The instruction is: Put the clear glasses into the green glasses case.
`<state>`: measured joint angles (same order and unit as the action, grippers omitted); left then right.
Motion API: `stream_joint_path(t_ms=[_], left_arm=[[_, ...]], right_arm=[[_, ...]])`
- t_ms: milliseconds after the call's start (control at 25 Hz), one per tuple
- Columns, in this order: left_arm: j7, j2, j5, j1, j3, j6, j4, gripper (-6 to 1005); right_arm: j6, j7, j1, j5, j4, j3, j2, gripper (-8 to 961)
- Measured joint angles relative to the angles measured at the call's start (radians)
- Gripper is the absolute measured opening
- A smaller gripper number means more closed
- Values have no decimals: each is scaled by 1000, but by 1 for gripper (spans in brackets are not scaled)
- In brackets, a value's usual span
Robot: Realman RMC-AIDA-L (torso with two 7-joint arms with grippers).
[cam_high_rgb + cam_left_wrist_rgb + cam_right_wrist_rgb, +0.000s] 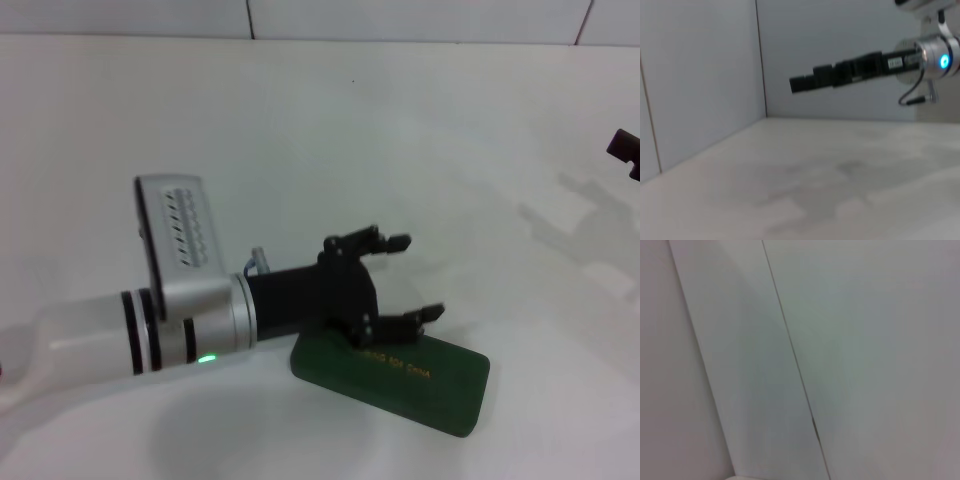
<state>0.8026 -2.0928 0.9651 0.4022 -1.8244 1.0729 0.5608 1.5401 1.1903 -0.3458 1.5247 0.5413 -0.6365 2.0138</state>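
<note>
Since the case [395, 373] lies closed on the table [300, 130], we judge our left gripper [405, 278] hovers above its far edge, jaws spread and empty, to open it. We see no glasses. Our right gripper [624, 150] waits well beyond the case.

The closed green glasses case [395, 375] lies on the white table [330, 130].

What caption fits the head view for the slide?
Left gripper, open, hovers over the closed green glasses case on the white table.
</note>
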Motion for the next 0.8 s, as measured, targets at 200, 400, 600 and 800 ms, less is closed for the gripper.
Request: stream_joint_path(t_ms=[200, 400, 600, 800], left_arm=[[-1, 3, -83, 1, 118, 170, -12, 862], [44, 24, -91, 23, 260, 346, -62, 860], [46, 84, -57, 10, 285, 484, -105, 860], [-24, 92, -9, -40, 294, 524, -113, 860]], right_arm=[[25, -4, -7, 0, 1, -8, -1, 771], [98, -42, -36, 0, 14, -103, -5, 771], [184, -145, -82, 1, 15, -293, -4, 771], [173, -208, -105, 1, 8, -431, -1, 771]])
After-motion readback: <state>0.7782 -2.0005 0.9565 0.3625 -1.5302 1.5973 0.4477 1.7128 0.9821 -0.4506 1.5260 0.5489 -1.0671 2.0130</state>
